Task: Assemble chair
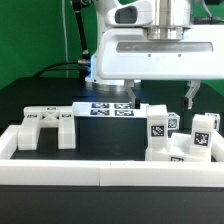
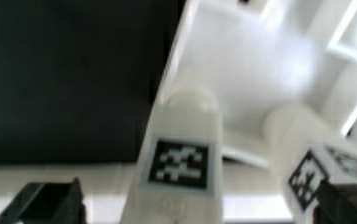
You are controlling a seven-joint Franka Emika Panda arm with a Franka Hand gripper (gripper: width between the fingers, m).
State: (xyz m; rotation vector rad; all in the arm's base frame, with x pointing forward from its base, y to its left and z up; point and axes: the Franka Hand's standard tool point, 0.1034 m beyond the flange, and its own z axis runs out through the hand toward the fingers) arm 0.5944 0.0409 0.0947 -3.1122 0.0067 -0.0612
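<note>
The claw (image 1: 161, 97) hangs wide open over the black worktop (image 1: 105, 142), its 2 fingers (image 1: 133, 95) spread far apart, and it has hold of nothing. Right beneath it sits a cluster of white chair blocks (image 1: 160, 148). A tagged block (image 1: 157, 124) stands just below the claw, roughly under the gap between the fingers. A second tagged block (image 1: 205, 132) stands beside it, under and slightly beyond the finger on the exterior view's right. A lower block (image 1: 177, 157) lies in front of both, farther from the claw and close to the white border rail (image 1: 100, 178). I cannot tell whether either finger touches a block. Well away from the claw, toward the exterior view's left, a slotted chair piece (image 1: 46, 128) lies flat on the worktop by itself. The marker board (image 1: 107, 108) lies on the worktop behind the finger on the exterior view's left, and lower than it. In the wrist view, 2 rounded white posts (image 2: 189, 125), each carrying a black-and-white tag (image 2: 180, 163), show close up between the dark fingertips (image 2: 50, 203), all rather blurred.
</note>
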